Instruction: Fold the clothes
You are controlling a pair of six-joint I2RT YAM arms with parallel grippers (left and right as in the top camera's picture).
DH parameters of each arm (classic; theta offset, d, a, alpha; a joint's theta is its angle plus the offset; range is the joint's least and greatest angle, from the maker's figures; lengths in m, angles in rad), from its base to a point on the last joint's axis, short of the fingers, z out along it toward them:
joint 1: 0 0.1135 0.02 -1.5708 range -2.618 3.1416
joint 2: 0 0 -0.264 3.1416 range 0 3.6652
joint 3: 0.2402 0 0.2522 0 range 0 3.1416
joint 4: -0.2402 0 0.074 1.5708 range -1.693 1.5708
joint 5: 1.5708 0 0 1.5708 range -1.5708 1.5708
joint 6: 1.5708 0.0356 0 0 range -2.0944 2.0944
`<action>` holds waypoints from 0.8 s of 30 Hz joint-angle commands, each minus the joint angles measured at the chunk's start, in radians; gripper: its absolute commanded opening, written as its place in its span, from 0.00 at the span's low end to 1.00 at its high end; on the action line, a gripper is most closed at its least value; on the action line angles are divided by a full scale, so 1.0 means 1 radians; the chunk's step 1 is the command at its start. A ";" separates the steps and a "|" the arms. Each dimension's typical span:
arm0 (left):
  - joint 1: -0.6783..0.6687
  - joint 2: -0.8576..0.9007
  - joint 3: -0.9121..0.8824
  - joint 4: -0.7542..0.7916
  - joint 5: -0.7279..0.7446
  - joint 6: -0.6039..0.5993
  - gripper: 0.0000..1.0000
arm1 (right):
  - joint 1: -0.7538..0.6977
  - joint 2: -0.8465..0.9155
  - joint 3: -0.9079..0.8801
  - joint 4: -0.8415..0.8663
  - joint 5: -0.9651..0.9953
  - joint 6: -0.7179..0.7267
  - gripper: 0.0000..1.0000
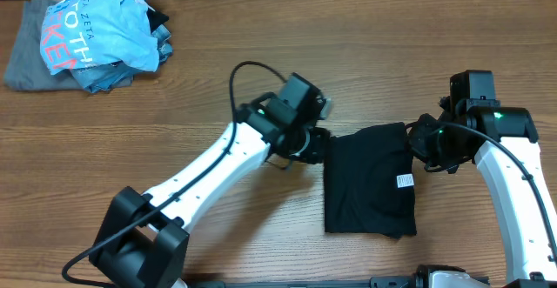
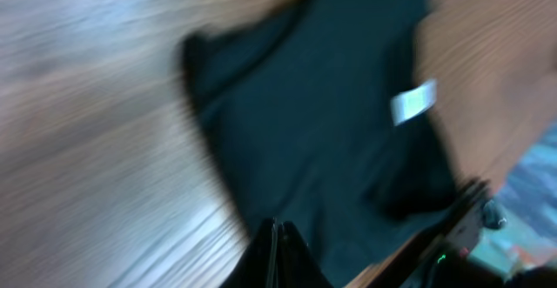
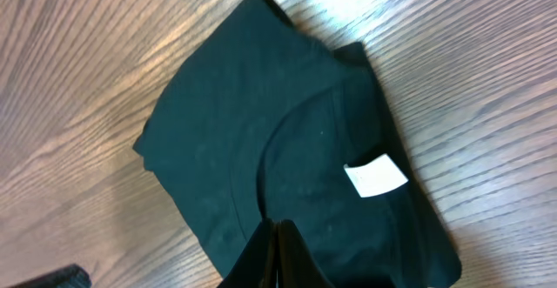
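The clothes, a black T-shirt (image 1: 365, 188), lie folded into a neat rectangle on the wooden table right of centre, with the white neck tag (image 1: 405, 182) facing up. My left gripper (image 1: 320, 144) hovers at the shirt's upper left corner, and my right gripper (image 1: 416, 138) at its upper right corner. In the blurred left wrist view the shirt (image 2: 322, 105) lies flat beyond my left gripper (image 2: 277, 229), whose fingers are pressed together with nothing between them. In the right wrist view my right gripper (image 3: 275, 227) is likewise shut and empty above the shirt (image 3: 261, 123).
A crumpled light blue shirt with pink lettering (image 1: 100, 27) lies on a grey garment (image 1: 26, 57) at the table's back left corner. The right arm (image 2: 470, 227) shows at the lower right of the left wrist view.
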 commanded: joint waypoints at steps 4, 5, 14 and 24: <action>-0.035 0.106 -0.006 0.129 0.018 -0.110 0.04 | -0.006 0.004 -0.060 0.011 -0.035 -0.014 0.04; -0.035 0.129 -0.006 0.144 0.018 -0.110 0.04 | -0.006 0.004 -0.062 0.013 -0.042 -0.014 0.04; -0.027 0.288 -0.006 0.303 0.027 -0.103 0.04 | -0.005 0.004 -0.067 0.018 -0.118 -0.014 0.04; 0.018 0.320 0.007 0.315 -0.355 -0.111 0.30 | 0.003 0.004 -0.233 0.010 -0.117 -0.018 0.04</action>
